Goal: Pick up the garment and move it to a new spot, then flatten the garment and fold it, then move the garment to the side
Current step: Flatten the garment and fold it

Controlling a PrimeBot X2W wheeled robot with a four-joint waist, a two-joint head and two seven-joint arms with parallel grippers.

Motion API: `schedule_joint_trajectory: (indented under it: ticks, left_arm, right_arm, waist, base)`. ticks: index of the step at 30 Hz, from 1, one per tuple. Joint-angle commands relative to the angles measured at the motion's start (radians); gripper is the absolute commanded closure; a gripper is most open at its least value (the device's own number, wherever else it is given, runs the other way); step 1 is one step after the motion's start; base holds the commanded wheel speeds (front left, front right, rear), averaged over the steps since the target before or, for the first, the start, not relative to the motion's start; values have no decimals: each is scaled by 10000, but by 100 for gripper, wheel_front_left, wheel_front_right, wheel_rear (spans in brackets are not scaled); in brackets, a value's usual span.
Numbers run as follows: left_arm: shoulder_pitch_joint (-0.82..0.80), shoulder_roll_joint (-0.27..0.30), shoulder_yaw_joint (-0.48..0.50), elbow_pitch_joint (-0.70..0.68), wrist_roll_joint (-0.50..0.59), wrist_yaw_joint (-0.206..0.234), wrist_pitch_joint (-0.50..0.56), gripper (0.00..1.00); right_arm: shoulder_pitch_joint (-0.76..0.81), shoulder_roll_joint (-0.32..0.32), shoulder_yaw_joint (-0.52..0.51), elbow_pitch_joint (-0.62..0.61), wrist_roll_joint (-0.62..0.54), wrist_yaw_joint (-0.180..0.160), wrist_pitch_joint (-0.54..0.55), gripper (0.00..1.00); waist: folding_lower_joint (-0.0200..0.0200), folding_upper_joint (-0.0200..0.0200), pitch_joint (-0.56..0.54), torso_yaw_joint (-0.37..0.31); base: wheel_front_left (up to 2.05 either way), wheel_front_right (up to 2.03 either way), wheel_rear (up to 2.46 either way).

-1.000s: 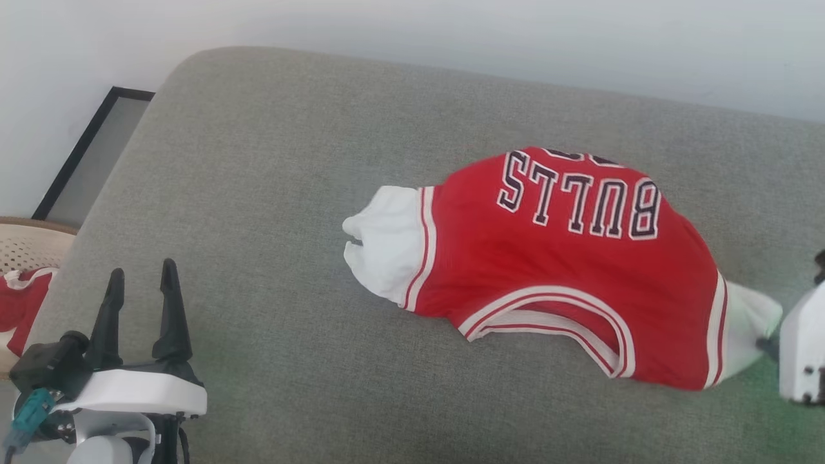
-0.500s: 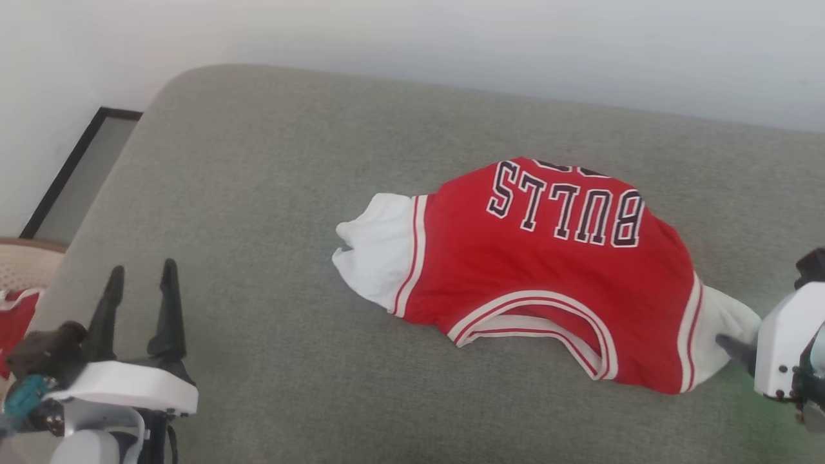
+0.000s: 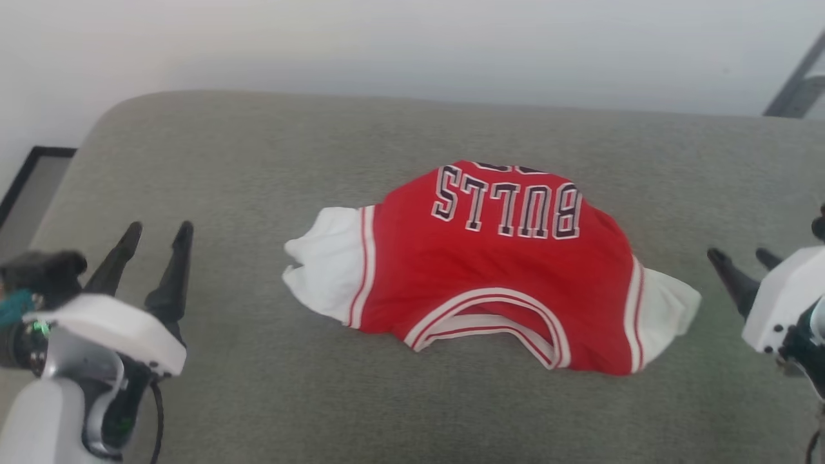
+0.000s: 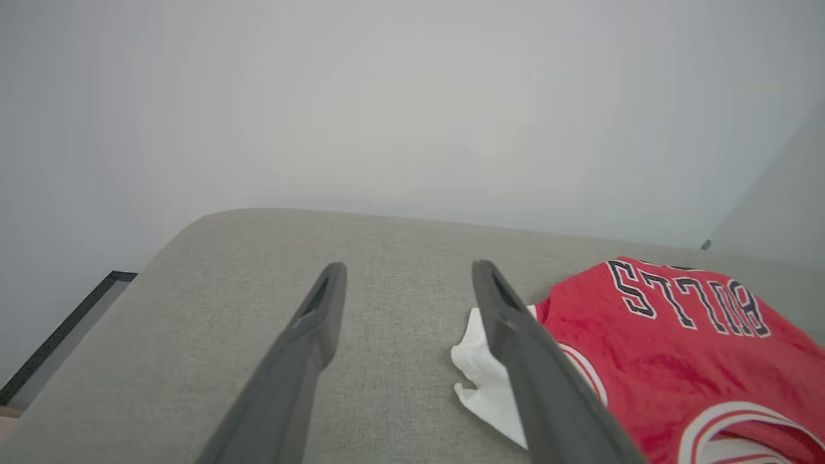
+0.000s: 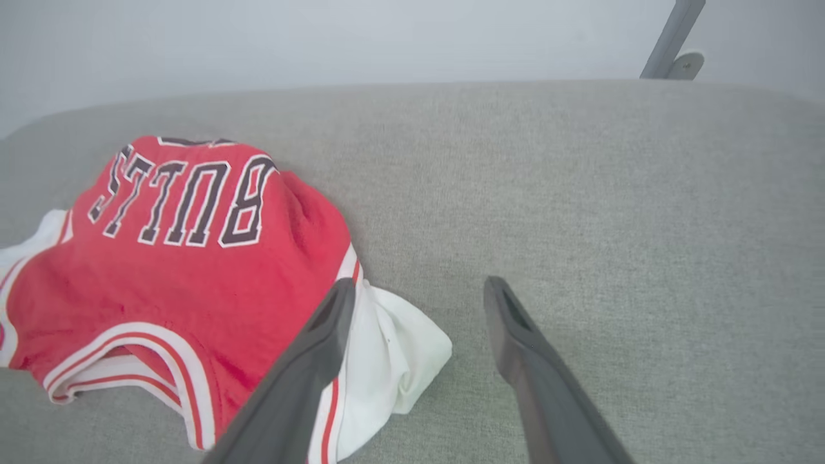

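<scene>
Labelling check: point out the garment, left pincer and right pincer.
garment [image 3: 490, 277], head view, red body below the lettering
left pincer [image 3: 160, 227], head view, midway between fingertips
right pincer [image 3: 737, 253], head view, midway between fingertips

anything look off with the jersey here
Yes: the red jersey isn't flat. Its body humps up off the grey cushion, and one white sleeve is crumpled. Nothing looks torn or spilled.

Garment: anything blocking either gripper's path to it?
Nothing visible. Bare grey cushion lies between the open left gripper and the garment, and between the open right gripper and its white sleeve.
</scene>
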Motion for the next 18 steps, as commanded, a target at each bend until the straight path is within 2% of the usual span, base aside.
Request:
schedule_joint_trajectory:
  ticks: [1,12,18]
  left_arm:
    - [-166,66,-47,-47,-158,-44,159,0]
    - [-1545,1070,-878,510,-1350,-21,3997,0]
    - [-2420,1321,-1332,1189,-1609,603,6462,0]
  right_arm:
    - [-160,59,36,-85,-54,-5,-212,0]
    - [-444,680,485,-306,-360,-5,-3529,0]
    - [-383,880,524,-96,-309,-5,-4142,0]
  waist:
    - [0,0,36,-197]
    - [0,0,416,-1421]
    - [0,0,679,-1901]
  base:
    - [0,0,0]
    - [0,0,0]
    - [0,0,0]
